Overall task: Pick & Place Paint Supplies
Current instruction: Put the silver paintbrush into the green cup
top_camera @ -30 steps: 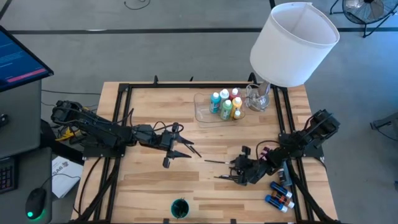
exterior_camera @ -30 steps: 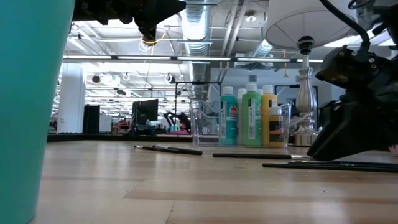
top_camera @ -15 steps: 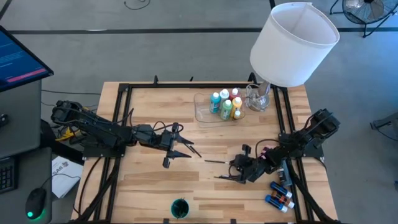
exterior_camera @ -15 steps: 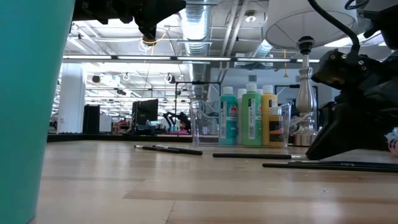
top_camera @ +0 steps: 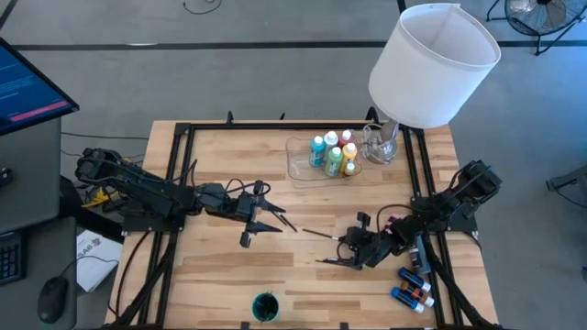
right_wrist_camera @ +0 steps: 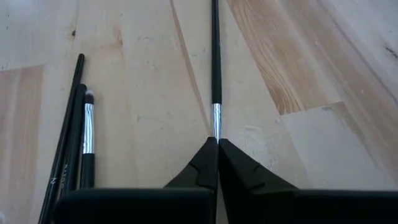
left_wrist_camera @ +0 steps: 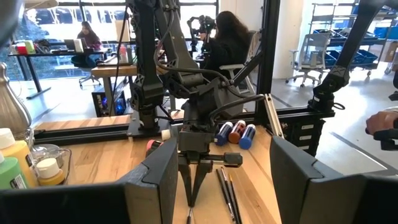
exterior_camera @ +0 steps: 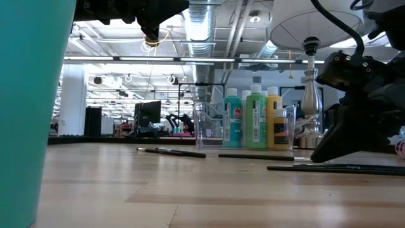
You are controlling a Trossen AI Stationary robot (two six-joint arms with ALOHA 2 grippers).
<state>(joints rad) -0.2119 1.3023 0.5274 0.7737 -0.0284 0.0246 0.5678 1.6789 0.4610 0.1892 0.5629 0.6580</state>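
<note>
My right gripper (right_wrist_camera: 217,142) is low on the counter (top_camera: 211,275) at about 4 o'clock of its centre, jaws together on the silver ferrule of a brush (right_wrist_camera: 216,56). The grip is at the brush's tip end, so the long dark handle sticks straight out ahead of the jaws; in the high view it runs from the gripper toward 10 o'clock. I'd judge the pinch is made but the lift not yet begun, since the brush lies flat on the wood.

Other brushes (right_wrist_camera: 78,137) lie bunched just beside it, at the gripper's 7 o'clock in the high view, kept clear of the jaws so only one comes up.

My left gripper (top_camera: 266,215) waits at about 9 o'clock of centre, off the wood, jaws apart and holding nothing.

Bottles (top_camera: 332,156) stand in the tray (top_camera: 298,163) at 1 o'clock; more bottles (top_camera: 411,286) lie at 5 o'clock near the edge. A teal cup (top_camera: 265,306) sits at 6 o'clock, a likely home for brushes.
</note>
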